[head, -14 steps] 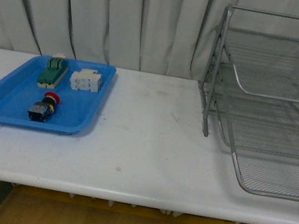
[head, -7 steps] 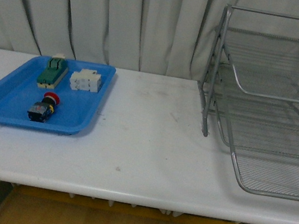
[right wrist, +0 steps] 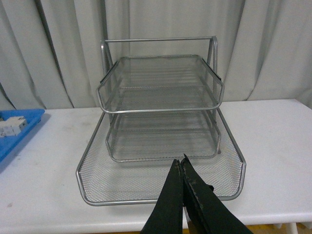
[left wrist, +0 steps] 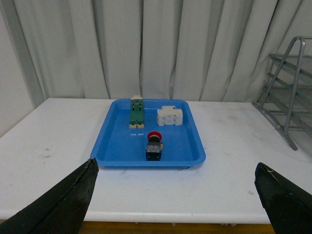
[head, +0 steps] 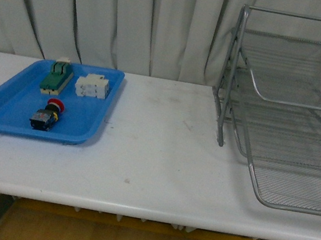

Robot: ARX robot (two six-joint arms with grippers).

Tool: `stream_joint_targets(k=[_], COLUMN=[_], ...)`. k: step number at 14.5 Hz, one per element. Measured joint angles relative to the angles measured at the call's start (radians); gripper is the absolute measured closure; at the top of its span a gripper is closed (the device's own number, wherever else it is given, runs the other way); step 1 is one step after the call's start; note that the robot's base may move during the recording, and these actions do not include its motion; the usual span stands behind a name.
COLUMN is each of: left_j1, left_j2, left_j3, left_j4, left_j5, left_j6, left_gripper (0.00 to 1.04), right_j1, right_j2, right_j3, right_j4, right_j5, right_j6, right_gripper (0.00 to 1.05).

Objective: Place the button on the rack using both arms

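The button (head: 46, 114) (left wrist: 154, 145), red cap on a black-and-blue body, lies in the blue tray (head: 4, 115) (left wrist: 117, 146) on the left of the white table. The silver wire rack (head: 289, 109) (right wrist: 161, 117) stands on the right. Neither arm shows in the front view. My left gripper (left wrist: 176, 168) is open, its black fingers (left wrist: 68, 200) wide apart, well short of the tray with nothing between them. My right gripper (right wrist: 180, 163) is shut and empty, pointing at the front edge of the rack's bottom tray.
A green block (head: 56, 77) (left wrist: 136, 112) and a white block (head: 92, 86) (left wrist: 169, 116) lie at the far end of the blue tray. Grey curtains hang behind the table (head: 155, 155). The table's front edge runs close below both grippers.
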Motion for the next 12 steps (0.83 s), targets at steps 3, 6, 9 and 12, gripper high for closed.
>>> stream_joint_targets(k=[3, 6, 9, 12], left_j1=[0.0, 0.0, 0.0, 0.0], left_j2=[0.0, 0.0, 0.0, 0.0], left_j3=[0.0, 0.0, 0.0, 0.0], left_j4=[0.0, 0.0, 0.0, 0.0], left_j5=[0.0, 0.0, -0.002, 0.0], left_j6=[0.0, 0.0, 0.0, 0.0], left_gripper=[0.07, 0.07, 0.07, 0.07], right_j1=[0.0, 0.0, 0.0, 0.0], right_j2=[-0.064, -0.119, -0.298, -0.305], right_j3=[0.0, 0.0, 0.001, 0.001], right_j4=[-0.061, -0.117, -0.311, -0.311], right_j5=[0.0, 0.0, -0.003, -0.003], right_j6=[0.0, 0.0, 0.0, 0.0], right_gripper=[1.03, 1.03, 1.03, 1.03])
